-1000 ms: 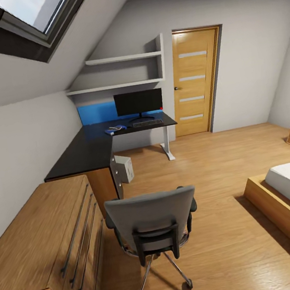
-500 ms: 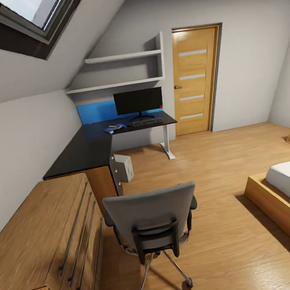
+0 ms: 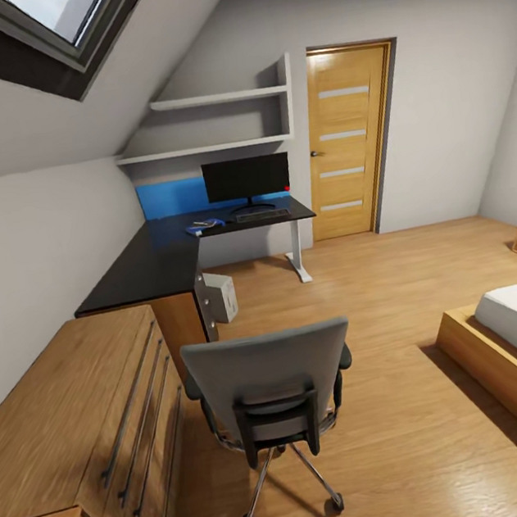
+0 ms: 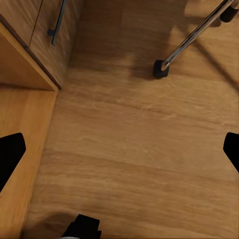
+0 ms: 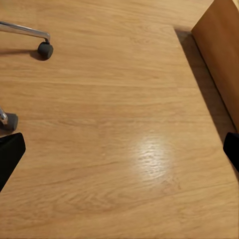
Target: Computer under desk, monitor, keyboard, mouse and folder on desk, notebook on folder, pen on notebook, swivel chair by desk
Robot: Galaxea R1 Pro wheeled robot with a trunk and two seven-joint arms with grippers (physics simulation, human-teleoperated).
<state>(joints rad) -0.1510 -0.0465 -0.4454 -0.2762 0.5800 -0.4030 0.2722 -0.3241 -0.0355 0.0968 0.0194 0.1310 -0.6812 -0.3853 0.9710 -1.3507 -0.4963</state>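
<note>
Head view: grey swivel chair point(image 3: 269, 385) on the wood floor point(image 3: 379, 290), back turned, well apart from the black tabletop point(image 3: 159, 261).
Monitor point(image 3: 247, 179) and keyboard point(image 3: 262, 216) sit on the tabletop; computer point(image 3: 221, 297) underneath. Left pincer point(image 4: 119, 149) and right pincer point(image 5: 119, 149) both spread wide above the floor.

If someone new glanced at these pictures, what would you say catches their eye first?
Most likely the grey swivel chair, which stands in the foreground with its back to the camera, away from the black L-shaped desk. Beyond it, the dark monitor sits on the desk's far end under white shelves, with the wooden door just right of it. Both wrist views look down on bare wooden floor.
</note>
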